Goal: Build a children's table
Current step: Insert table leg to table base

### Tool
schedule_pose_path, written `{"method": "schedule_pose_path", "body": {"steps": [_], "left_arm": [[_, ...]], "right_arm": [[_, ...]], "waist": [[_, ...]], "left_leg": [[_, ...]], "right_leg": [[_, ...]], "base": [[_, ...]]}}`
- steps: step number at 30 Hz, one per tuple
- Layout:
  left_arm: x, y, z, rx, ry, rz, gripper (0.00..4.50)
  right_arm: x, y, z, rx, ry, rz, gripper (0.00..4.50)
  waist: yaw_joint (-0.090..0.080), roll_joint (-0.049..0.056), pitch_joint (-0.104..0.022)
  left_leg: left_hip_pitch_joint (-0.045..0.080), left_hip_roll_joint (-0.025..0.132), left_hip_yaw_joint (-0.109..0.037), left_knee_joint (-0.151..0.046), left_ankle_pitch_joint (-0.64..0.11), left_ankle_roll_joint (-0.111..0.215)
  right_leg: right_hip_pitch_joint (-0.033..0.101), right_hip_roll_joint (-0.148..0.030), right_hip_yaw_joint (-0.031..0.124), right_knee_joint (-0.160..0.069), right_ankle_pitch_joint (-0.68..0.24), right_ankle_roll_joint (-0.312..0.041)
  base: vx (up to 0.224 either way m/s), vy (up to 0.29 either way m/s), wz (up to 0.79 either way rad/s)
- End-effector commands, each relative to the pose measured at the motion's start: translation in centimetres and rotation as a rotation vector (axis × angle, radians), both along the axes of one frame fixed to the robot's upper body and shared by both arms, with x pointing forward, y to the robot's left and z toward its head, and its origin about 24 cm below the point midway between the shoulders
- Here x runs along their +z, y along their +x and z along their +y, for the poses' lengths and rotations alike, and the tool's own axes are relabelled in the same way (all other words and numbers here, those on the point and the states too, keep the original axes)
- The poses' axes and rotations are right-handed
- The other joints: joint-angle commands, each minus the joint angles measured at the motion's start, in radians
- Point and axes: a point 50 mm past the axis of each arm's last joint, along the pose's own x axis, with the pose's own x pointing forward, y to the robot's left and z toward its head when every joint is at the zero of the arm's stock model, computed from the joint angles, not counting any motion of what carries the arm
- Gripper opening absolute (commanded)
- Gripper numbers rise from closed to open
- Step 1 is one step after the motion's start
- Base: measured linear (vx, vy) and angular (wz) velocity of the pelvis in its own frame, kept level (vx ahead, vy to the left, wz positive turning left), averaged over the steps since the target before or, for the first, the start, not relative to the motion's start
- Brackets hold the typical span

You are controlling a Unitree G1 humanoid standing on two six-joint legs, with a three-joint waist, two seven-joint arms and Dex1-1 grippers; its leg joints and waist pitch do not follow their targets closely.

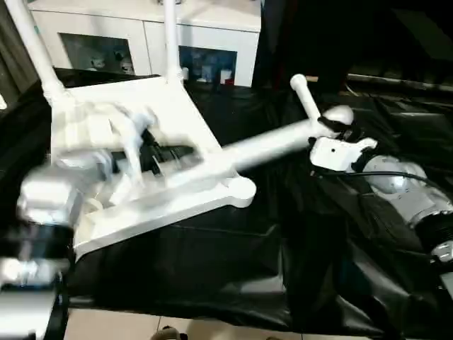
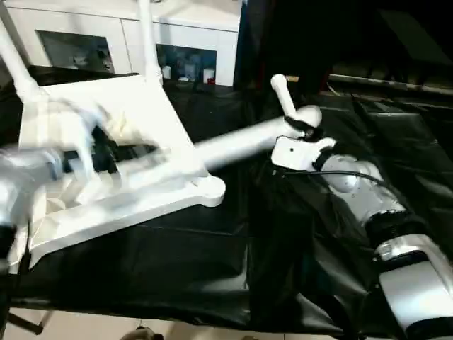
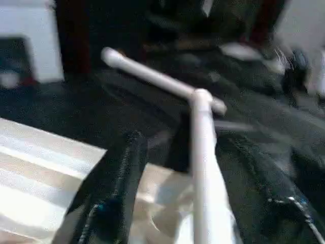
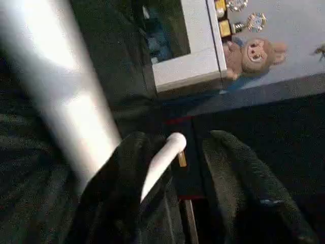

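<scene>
Top (image 1: 177,120) lies underside up on the black cloth (image 1: 212,269), left-centre, w/ two legs (image 1: 171,39) standing in its far sockets. A third leg (image 1: 272,142) is held in our left gripper above the near-right corner socket (image 1: 241,190), a fourth (image 1: 306,98) just beyond it. Our right gripper (image 1: 331,129) sits at the third leg's free end; can't tell if its fingers grip. Left gripper (image 1: 152,152) over the ribs; can't tell its width. We'd steady the top, then line the leg w/ the socket before pushing. Right wrist view alone shows a toy monkey (image 4: 254,56) far off
</scene>
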Motion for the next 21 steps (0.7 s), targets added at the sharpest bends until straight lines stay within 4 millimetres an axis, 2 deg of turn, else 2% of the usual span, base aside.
{"method": "schedule_pose_path", "body": {"steps": [1,4,5,6,9,11,14,16,17,19,21], "left_arm": [[0.1,-0.1,0.1,-0.013,-0.029,0.009,2.93],[0.3,-0.6,0.2,-0.043,-0.031,0.012,3.01],[0.3,-0.5,0.3,-0.03,-0.028,0.002,3.32],[0.4,-0.4,0.3,-0.01,-0.031,-0.006,3.41],[0.2,0.2,0.4,0.041,0.01,-0.038,3.42],[-0.4,0.4,0.1,0.058,0.055,-0.037,3.85],[-1.5,0.5,-0.6,0.069,0.122,-0.029,3.84],[-1.7,0.5,-0.7,0.067,0.142,-0.032,3.82],[-2.5,0.5,-1.4,0.072,0.167,-0.027,3.82],[-3.0,0.7,-1.8,0.086,0.189,-0.035,3.82],[-3.4,0.9,-2.2,0.106,0.195,-0.034,3.82]], "right_arm": [[-0.4,-0.2,-0.5,-0.025,0.024,0.019,1.64],[-0.6,-0.3,-0.5,-0.02,0.03,0.029,1.43],[-0.6,-0.3,-0.5,-0.019,0.034,0.031,1.25],[-0.7,-0.3,-0.4,-0.018,0.037,0.033,1.15],[-0.7,-0.3,-0.4,-0.015,0.05,0.038,0.98],[-0.8,-0.3,-0.3,-0.014,0.059,0.045,0.7],[-1.0,-0.4,-0.1,-0.011,0.065,0.046,0.59],[-1.0,-0.4,0.0,-0.01,0.067,0.045,0.44],[-1.1,-0.5,0.1,-0.011,0.075,0.045,0.44],[-1.2,-0.6,0.1,-0.012,0.076,0.046,0.12],[-1.3,-0.6,0.1,-0.014,0.078,0.047,0.11]], "waist": [[-0.002,0.006,-0.072],[0.0,0.004,-0.071],[-0.001,0.005,-0.07],[-0.001,0.004,-0.07],[-0.001,0.003,-0.069],[0.0,0.003,-0.069],[0.0,0.006,-0.07],[0.002,0.005,-0.072],[0.002,0.005,-0.072],[0.003,0.003,-0.073],[0.002,0.002,-0.072]], "left_leg": [[0.022,0.046,-0.025,-0.061,-0.193,0.009],[0.023,0.047,-0.024,-0.062,-0.196,0.012],[0.023,0.046,-0.023,-0.061,-0.201,0.012],[0.022,0.046,-0.023,-0.061,-0.205,0.01],[0.023,0.047,-0.025,-0.063,-0.219,0.008],[0.023,0.048,-0.025,-0.063,-0.217,0.008],[0.023,0.049,-0.026,-0.064,-0.211,0.007],[0.023,0.05,-0.026,-0.063,-0.204,0.01],[0.021,0.049,-0.026,-0.063,-0.196,0.012],[0.019,0.049,-0.026,-0.062,-0.189,0.018],[0.019,0.046,-0.024,-0.061,-0.188,0.023]], "right_leg": [[0.051,-0.074,0.053,-0.073,-0.101,-0.209],[0.051,-0.075,0.054,-0.074,-0.102,-0.216],[0.05,-0.074,0.054,-0.075,-0.112,-0.215],[0.051,-0.076,0.054,-0.077,-0.121,-0.212],[0.049,-0.075,0.054,-0.079,-0.146,-0.202],[0.049,-0.075,0.055,-0.08,-0.148,-0.198],[0.049,-0.076,0.055,-0.079,-0.139,-0.197],[0.05,-0.077,0.055,-0.077,-0.119,-0.201],[0.051,-0.077,0.055,-0.075,-0.105,-0.205],[0.053,-0.078,0.055,-0.076,-0.093,-0.207],[0.052,-0.076,0.054,-0.078,-0.099,-0.206]], "base": [[0.0,0.0,0.0],[0.0,0.0,0.0],[0.0,0.0,0.0],[0.0,0.0,0.0],[0.0,0.0,0.0],[0.0,0.0,0.0],[0.0,0.0,0.0],[0.0,0.0,0.0],[0.0,0.0,0.0],[0.0,0.0,0.0],[0.0,0.0,0.0]]}}
